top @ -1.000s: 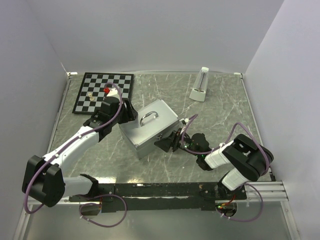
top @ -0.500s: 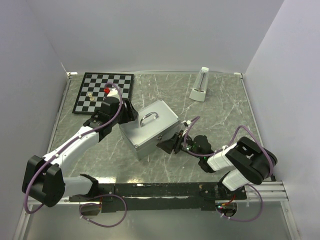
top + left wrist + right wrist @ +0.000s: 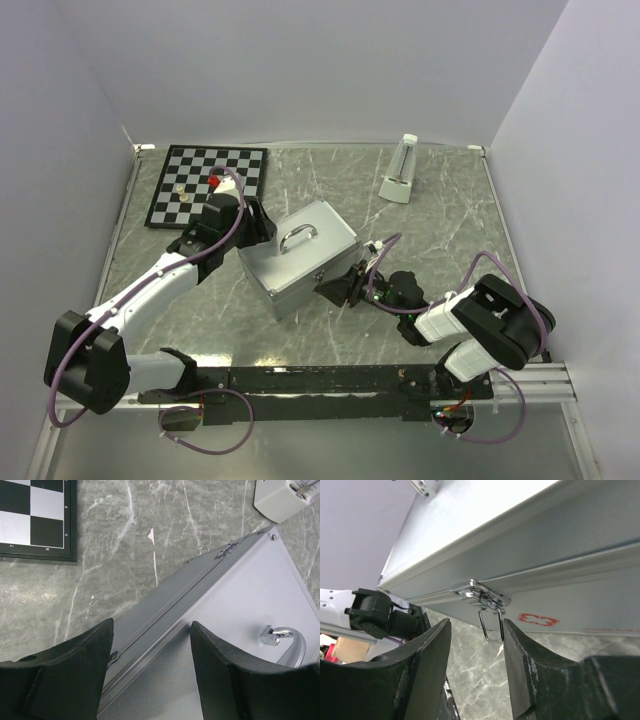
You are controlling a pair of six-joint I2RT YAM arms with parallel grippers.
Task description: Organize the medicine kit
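Right wrist view has your right end effector (image 3: pixel 476 625) spread either side of the front latch (image 3: pixel 482 597) of the medicine kit (image 3: pixel 300 255), nothing pinched yet. An off-centre squeeze could skid off that thin wire loop or shove the closed case, which sits mid-table. Your left end effector (image 3: pixel 151 627) is spread too, straddling the lid's back edge without looking clamped, so the kit may slide on the slick grey marble-look table (image 3: pixel 440 215). Pale walls box it in, with a chessboard (image 3: pixel 208 185) back left and a white metronome (image 3: pixel 400 170) back right.
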